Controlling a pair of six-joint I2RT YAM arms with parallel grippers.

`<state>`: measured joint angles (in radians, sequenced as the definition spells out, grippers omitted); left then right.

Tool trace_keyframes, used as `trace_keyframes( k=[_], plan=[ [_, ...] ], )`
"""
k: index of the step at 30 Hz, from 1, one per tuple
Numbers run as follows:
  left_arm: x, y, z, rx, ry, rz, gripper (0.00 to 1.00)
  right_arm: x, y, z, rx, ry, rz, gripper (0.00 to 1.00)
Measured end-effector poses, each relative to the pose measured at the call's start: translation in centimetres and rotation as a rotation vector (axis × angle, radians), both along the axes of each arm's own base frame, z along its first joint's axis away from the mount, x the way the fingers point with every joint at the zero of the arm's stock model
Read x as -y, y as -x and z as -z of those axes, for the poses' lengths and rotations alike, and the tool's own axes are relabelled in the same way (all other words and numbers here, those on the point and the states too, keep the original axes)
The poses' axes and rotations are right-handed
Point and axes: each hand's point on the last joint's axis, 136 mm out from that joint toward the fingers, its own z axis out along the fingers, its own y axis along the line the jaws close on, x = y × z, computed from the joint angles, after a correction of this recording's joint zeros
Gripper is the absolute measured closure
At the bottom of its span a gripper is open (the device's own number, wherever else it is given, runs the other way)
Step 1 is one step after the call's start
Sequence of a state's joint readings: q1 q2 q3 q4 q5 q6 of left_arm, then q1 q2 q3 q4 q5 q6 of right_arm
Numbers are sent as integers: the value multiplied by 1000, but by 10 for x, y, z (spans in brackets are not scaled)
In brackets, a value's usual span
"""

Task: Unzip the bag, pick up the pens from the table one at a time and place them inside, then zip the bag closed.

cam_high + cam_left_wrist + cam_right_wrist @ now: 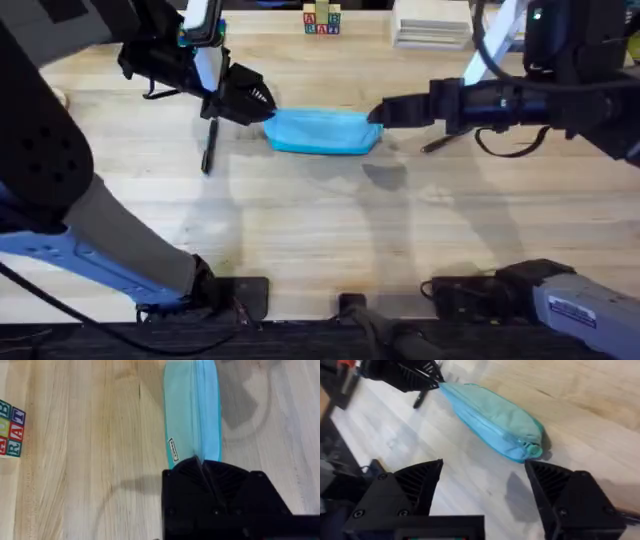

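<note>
Two claws (262, 103) (377, 112) at bag (322, 131) ends

Turquoise bag (322, 131) held up at one end by left claw

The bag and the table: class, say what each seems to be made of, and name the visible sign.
The bag: seemingly soft woven fabric, matte turquoise; it sags and creases, with a stitched zipper seam and a small sewn label. The table: light wood or wood-look planks, smooth with a low sheen; grain lines and plank joints show, though real wood versus laminate stays open.

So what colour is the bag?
Light turquoise-blue bag, plain fabric; clearest in the right wrist view.
</note>
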<state>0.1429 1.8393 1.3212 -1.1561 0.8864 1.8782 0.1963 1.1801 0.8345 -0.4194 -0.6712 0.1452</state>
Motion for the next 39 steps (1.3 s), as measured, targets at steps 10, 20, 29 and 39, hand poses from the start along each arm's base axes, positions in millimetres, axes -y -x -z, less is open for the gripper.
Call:
trace_keyframes(
  k=[10, 20, 29, 39],
  plan=[
    [0, 0, 0, 0, 0, 0, 959, 12, -8, 8, 256, 208, -150, 4],
    [0, 0, 0, 0, 0, 0, 959, 36, -16, 12, 383, 321, -215, 5],
    [0, 0, 0, 0, 0, 0, 959, 38, -7, 27, 431, 370, -358, 24],
    [0, 0, 0, 0, 0, 0, 959, 25, -15, 84, 385, 309, -530, 84]
  ],
)
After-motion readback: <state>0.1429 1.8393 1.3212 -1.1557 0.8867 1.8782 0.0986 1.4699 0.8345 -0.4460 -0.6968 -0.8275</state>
